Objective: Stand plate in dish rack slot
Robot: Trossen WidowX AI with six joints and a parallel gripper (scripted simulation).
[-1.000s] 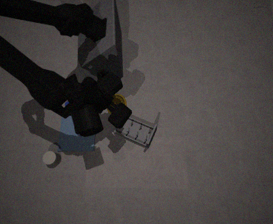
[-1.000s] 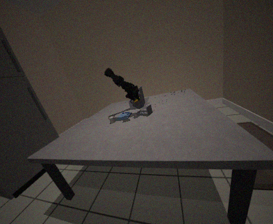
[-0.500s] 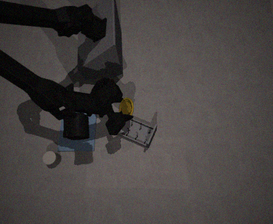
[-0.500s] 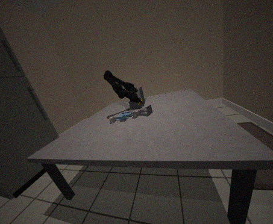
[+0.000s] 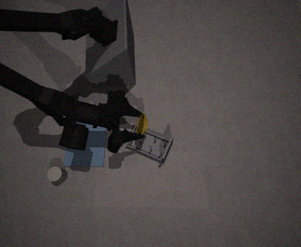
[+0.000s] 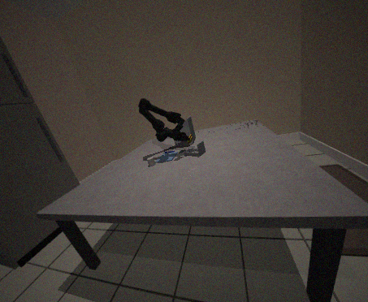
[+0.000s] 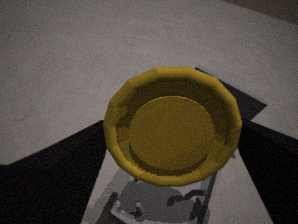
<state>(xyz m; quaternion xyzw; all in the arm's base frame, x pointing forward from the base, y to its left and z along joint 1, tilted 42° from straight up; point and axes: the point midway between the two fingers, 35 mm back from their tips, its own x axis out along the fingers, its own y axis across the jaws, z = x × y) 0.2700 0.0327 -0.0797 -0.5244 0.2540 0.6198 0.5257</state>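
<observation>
The yellow plate [image 5: 142, 124] [image 6: 190, 139] [image 7: 171, 132] is held on edge, steeply tilted, between the two black fingertips. My gripper [image 5: 143, 126] [image 7: 173, 123] is shut on it, with one finger at each side of the rim. The grey dish rack [image 5: 168, 151] [image 6: 201, 148] stands on the table, angled, with rows of small posts inside. In the top view the plate overlaps the rack's upper left end. I cannot tell the height between plate and rack. In the wrist view the plate hides much of the rack, and a few posts show below it.
A light blue mat [image 5: 98, 157] lies left of the rack, partly under the arm's shadow. A whitish round object [image 5: 54, 174] stands off its lower left corner. A tall grey block [image 5: 118, 63] stands behind the arm. Another dark arm section [image 5: 28, 21] reaches in at the top left.
</observation>
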